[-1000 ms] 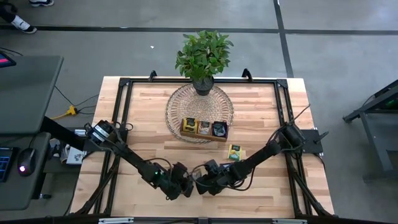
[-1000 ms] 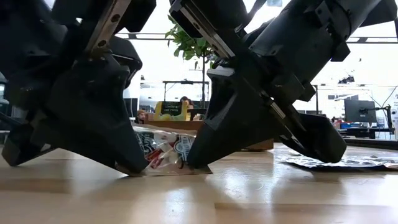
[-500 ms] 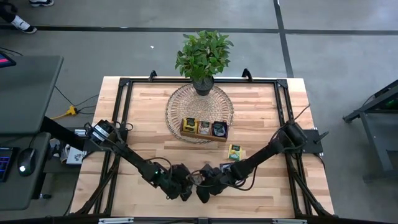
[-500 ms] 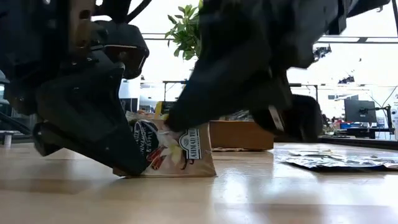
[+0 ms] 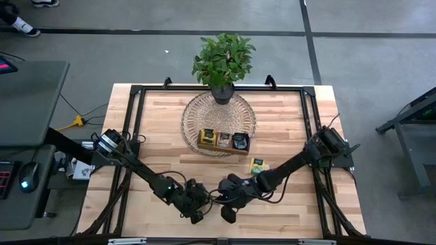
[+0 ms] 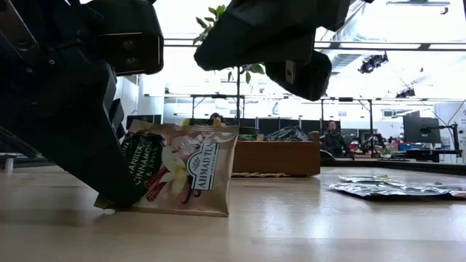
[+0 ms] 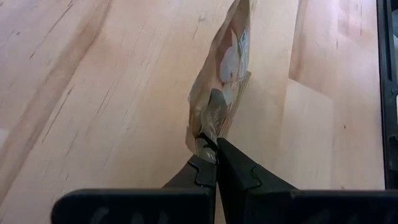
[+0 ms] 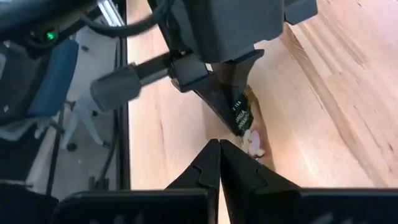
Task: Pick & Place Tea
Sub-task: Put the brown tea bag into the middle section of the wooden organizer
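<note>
Left gripper pinches only a corner of the tea sachet; right gripper, pressed together, hovers empty, so we fear a slip

Wooden table: woven mat, loose sachet.

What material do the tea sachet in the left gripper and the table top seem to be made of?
Tea sachet: probably paper-backed foil or thin printed paper, matte beige; it creases and stands stiffly where the left gripper pinches its corner.
Table top: wood, pale butcher-block planks with visible grain and a light sheen.
</note>
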Controlling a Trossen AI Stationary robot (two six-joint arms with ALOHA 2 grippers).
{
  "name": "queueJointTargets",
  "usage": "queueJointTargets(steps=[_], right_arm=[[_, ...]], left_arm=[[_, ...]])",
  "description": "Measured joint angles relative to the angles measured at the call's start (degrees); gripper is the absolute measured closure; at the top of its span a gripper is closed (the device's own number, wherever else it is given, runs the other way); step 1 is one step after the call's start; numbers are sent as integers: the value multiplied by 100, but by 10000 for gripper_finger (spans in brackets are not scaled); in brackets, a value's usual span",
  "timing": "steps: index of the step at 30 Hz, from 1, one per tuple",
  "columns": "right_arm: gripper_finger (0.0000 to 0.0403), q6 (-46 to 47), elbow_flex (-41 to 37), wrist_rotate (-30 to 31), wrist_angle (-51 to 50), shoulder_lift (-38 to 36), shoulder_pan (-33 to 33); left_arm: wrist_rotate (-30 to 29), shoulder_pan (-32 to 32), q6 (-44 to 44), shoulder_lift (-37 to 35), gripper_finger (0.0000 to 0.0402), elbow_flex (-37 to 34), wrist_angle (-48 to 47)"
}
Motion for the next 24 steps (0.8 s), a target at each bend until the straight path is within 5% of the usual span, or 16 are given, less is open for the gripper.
queueJointTargets(steps=[14,24], right_arm=[[239,-522,0,-1375,297,0,-591],[217,-673,0,-1803,373,0,-749]], left_arm=[[421,63,604,-20,401,90,-97],[672,303,2348,-145,401,2103,-4004]])
